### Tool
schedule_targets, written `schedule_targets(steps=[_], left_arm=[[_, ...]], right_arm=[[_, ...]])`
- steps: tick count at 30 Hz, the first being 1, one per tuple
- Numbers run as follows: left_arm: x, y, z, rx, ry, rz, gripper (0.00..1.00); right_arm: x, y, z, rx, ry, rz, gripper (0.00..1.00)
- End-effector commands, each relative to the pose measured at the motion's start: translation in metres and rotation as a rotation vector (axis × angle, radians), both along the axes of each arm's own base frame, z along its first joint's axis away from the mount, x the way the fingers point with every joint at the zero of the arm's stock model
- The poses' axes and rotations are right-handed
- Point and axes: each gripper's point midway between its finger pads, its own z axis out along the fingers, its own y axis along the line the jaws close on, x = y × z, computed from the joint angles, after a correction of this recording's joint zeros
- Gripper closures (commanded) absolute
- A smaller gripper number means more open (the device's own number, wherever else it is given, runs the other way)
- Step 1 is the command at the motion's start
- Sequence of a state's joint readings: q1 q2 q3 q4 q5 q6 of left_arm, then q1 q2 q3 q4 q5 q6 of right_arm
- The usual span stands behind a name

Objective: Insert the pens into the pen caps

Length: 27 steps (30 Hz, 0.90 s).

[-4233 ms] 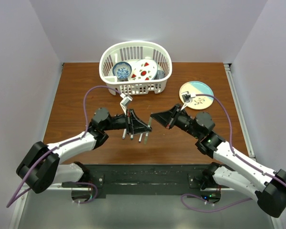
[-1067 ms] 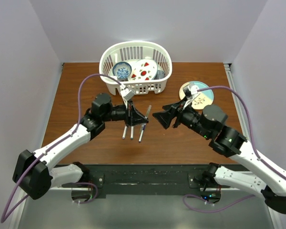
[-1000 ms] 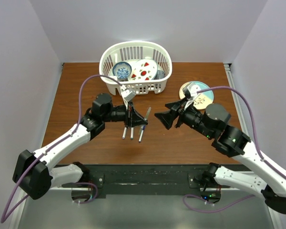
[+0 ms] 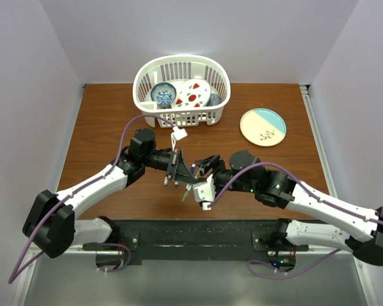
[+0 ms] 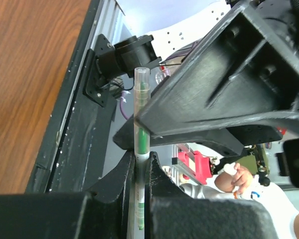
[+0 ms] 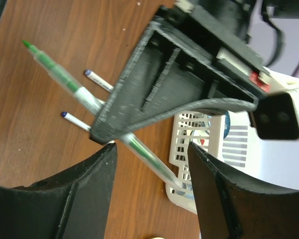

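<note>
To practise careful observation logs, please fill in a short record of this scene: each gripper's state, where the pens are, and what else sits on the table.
Left gripper: shut on a green pen, its green tip uncapped
Right gripper: open, empty, facing the held pen
Loose pens: two blue-tipped pens lying on the wooden table by the left gripper
Pen caps: none I can make out
Other items: white basket at the back; round plate at the far right

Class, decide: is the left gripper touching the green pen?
Touching. The left wrist view shows the green pen pinched in the left gripper, fingers against its barrel.
</note>
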State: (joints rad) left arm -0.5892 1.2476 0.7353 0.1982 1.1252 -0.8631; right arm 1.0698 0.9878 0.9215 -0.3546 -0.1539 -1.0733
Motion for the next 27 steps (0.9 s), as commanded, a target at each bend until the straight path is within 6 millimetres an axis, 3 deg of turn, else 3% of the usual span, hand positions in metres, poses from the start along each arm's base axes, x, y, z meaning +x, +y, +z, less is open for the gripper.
schedule_targets(steps=[1,3,7,12,16,18,20,24,25,26,27], left_arm=[[-0.004,-0.001,0.013,-0.054,0.038,-0.026,1.00],[-0.004,-0.001,0.015,-0.073,0.035,-0.031,1.00],[-0.008,-0.001,0.025,-0.104,0.046,-0.048,1.00],[-0.009,-0.001,0.035,-0.110,0.058,-0.073,1.00],[-0.007,-0.003,0.038,-0.097,0.079,-0.073,1.00],[-0.006,-0.004,0.039,-0.097,0.082,-0.071,1.00],[-0.006,-0.004,0.039,-0.099,0.091,-0.070,1.00],[-0.008,-0.003,0.050,-0.133,0.104,-0.068,1.00],[-0.008,-0.003,0.053,-0.141,0.105,-0.064,0.97],[-0.007,-0.002,0.057,-0.146,0.097,-0.059,0.82],[-0.006,-0.003,0.060,-0.154,0.085,-0.043,0.73]], right_arm=[[0.001,0.003,-0.008,-0.048,-0.057,-0.001,0.46],[0.001,0.004,-0.013,-0.064,-0.066,0.004,0.56],[0.002,0.003,-0.022,-0.098,-0.089,-0.012,0.67],[0.002,0.001,-0.031,-0.151,-0.123,-0.024,0.69],[0.000,0.002,-0.036,-0.184,-0.154,-0.023,0.64],[0.002,0.002,-0.034,-0.181,-0.179,-0.032,0.74],[0.001,0.002,-0.036,-0.191,-0.193,-0.028,0.91],[0.004,-0.002,-0.041,-0.229,-0.213,-0.040,1.00],[0.007,-0.004,-0.040,-0.229,-0.221,-0.058,1.00],[0.009,-0.002,-0.037,-0.199,-0.205,-0.083,1.00],[0.009,-0.001,-0.036,-0.181,-0.192,-0.094,1.00]])
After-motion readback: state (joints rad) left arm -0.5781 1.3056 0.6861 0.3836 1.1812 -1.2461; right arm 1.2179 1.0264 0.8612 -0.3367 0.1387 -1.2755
